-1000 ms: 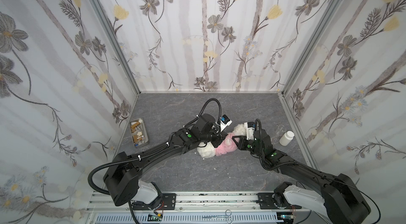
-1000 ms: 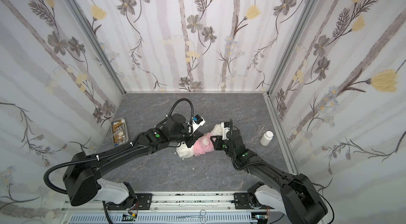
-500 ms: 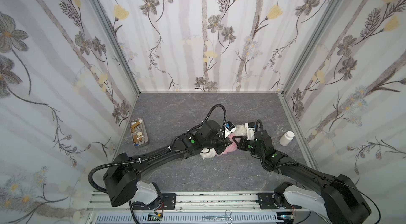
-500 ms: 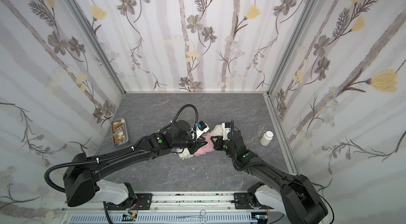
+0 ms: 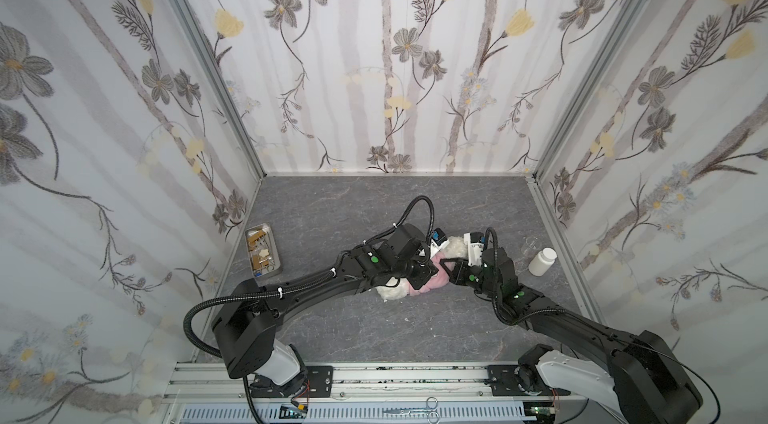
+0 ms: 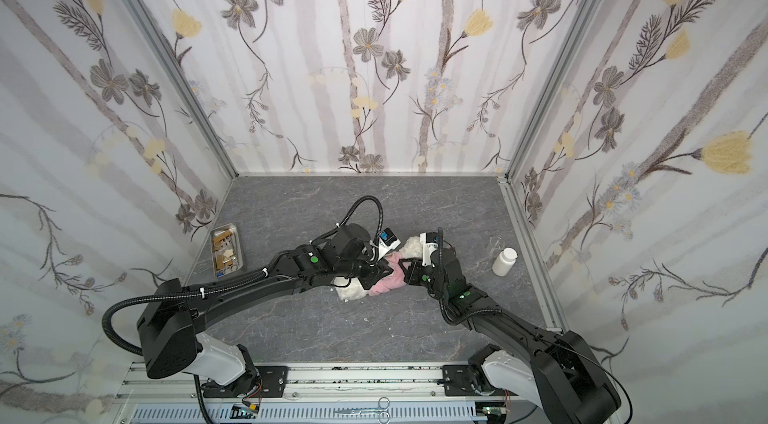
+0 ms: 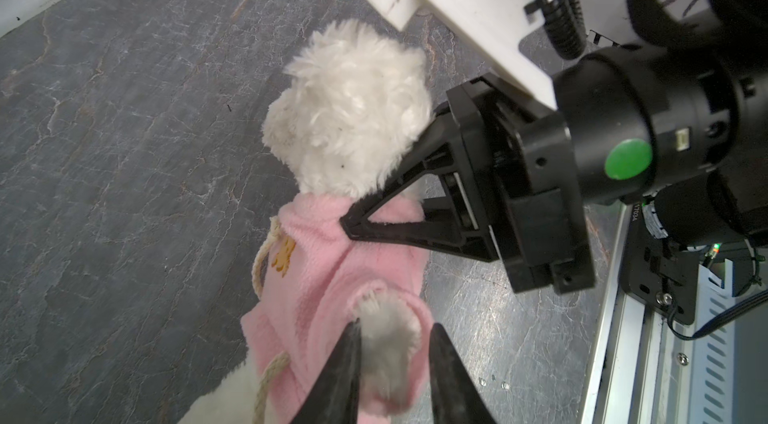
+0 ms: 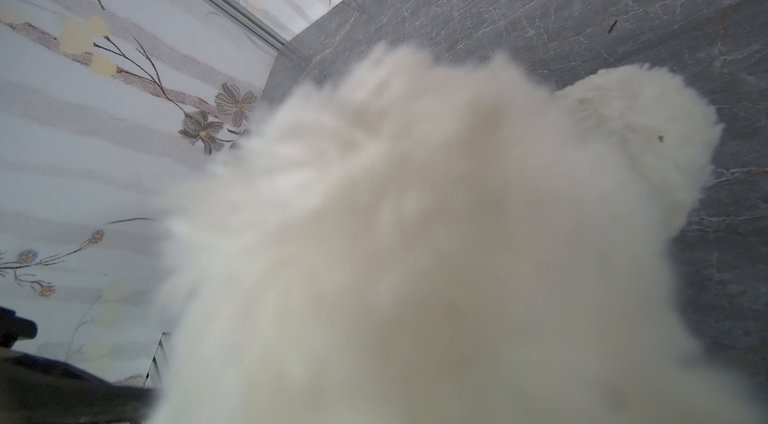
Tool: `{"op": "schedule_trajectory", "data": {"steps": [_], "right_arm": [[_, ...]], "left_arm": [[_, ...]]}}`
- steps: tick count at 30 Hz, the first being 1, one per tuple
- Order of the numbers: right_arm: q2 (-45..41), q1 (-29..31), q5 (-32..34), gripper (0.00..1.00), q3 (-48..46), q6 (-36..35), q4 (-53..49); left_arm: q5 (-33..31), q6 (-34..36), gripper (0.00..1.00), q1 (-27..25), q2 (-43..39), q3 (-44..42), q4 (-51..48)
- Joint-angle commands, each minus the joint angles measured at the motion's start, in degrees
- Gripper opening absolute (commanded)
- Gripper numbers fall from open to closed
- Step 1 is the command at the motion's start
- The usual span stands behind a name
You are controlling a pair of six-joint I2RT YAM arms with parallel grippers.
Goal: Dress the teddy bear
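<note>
Nearly done: the teddy bear (image 7: 349, 110) lies on the table (image 7: 124, 130) in its pink hoodie (image 7: 332, 268), one paw (image 7: 386, 343) out between the parted left fingers (image 7: 340, 372), right fingers (image 7: 395, 230) clamped on the collar (image 7: 316, 209), far side hidden from me.

The teddy bear (image 5: 455, 246) is on the counter (image 5: 374, 214) between the left end effector (image 7: 395, 324) and the right end effector (image 7: 353, 222), wearing the hoodie (image 7: 332, 259). Its sleeved arm sits between the left one's fingers (image 7: 345, 368), and the right one's tips meet on the collar. A tray (image 5: 277, 253) lies well left of the left end effector, and a bottle (image 5: 542, 261) stands well right of the right end effector
</note>
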Motion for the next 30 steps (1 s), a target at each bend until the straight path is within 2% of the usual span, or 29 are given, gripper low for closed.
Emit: {"op": "schedule_trajectory", "data": {"steps": [1,12,21,30], "right_arm": [[0.23,0.02,-0.75,0.11,0.06,0.03,3.93],[0.31,0.08,-0.86,0.11,-0.16,0.17,4.42],[0.31,0.14,-1.09,0.10,-0.49,0.27,4.42],[0.66,0.06,-1.35,0.10,-0.58,0.28,4.97]], "left_arm": [[-0.66,2.77,0.30,-0.54,-0.62,0.58,-1.07],[-5.18,7.44,0.32,-2.26,1.82,2.81,-3.95],[-10.42,7.70,0.32,-2.26,3.89,4.51,-4.26],[-6.18,4.07,0.32,-0.17,3.22,5.28,-4.07]]}}
